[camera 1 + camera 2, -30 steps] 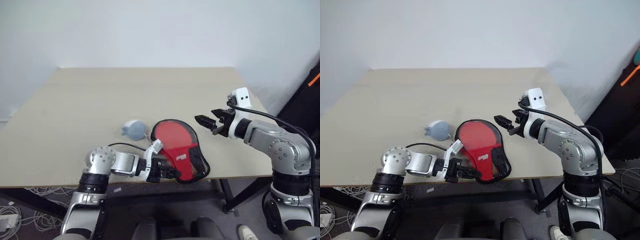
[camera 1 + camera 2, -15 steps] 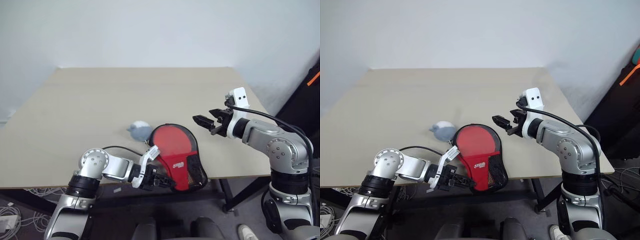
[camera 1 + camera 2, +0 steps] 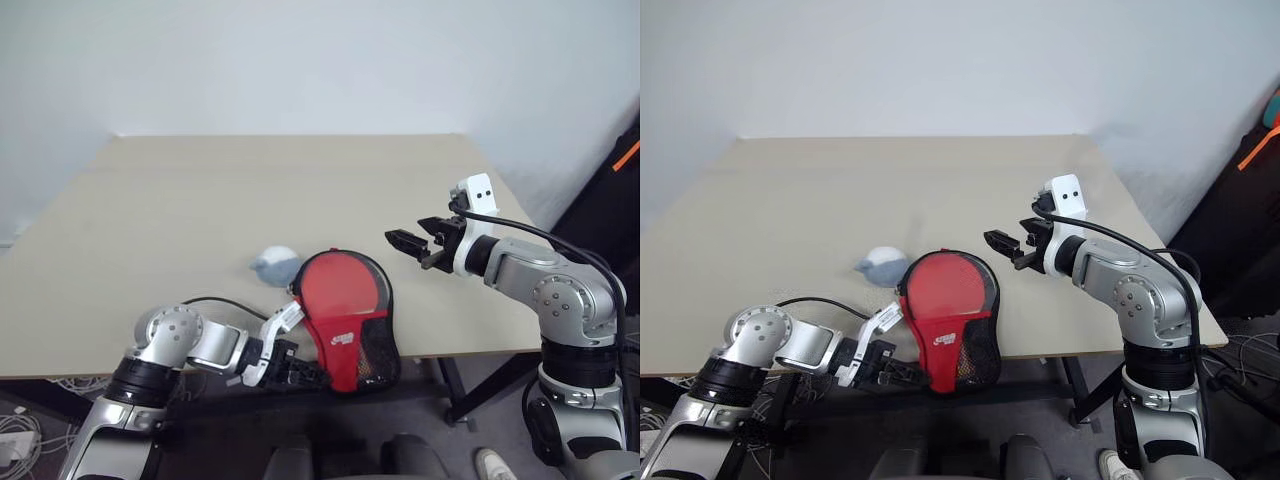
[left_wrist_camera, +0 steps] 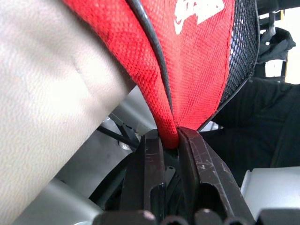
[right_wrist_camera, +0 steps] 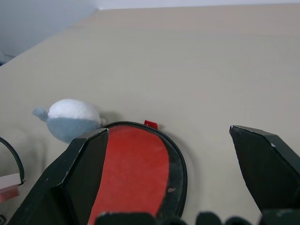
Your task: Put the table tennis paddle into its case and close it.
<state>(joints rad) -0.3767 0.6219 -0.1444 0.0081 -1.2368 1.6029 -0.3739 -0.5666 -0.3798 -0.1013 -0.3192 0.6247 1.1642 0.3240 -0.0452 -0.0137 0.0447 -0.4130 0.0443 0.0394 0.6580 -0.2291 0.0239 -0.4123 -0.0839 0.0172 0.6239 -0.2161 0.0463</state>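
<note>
The case (image 3: 340, 300), a red pouch with black edging, lies at the table's front edge. Its narrow end with the black mesh pocket (image 3: 378, 345) hangs over that edge. My left gripper (image 3: 308, 373) is below the edge and shut on the red fabric at this narrow end; the left wrist view shows the fingers (image 4: 152, 159) pinching the case (image 4: 197, 56). To the right of the case, my right gripper (image 3: 408, 245) hovers open above the table with nothing between its fingers (image 5: 89, 159). It points at the case's round end (image 5: 136, 164). The table tennis paddle is hidden.
A small whitish-grey lump (image 3: 275, 265) sits on the beige table (image 3: 250, 190) just left of the case's round end. Cables lie on the floor under the table's left side. A dark object with an orange strip stands at the far right.
My left gripper has pulled the case's narrow end left, toward me and down over the front edge, and the case has swung with it. The right gripper has stayed in place, open.
</note>
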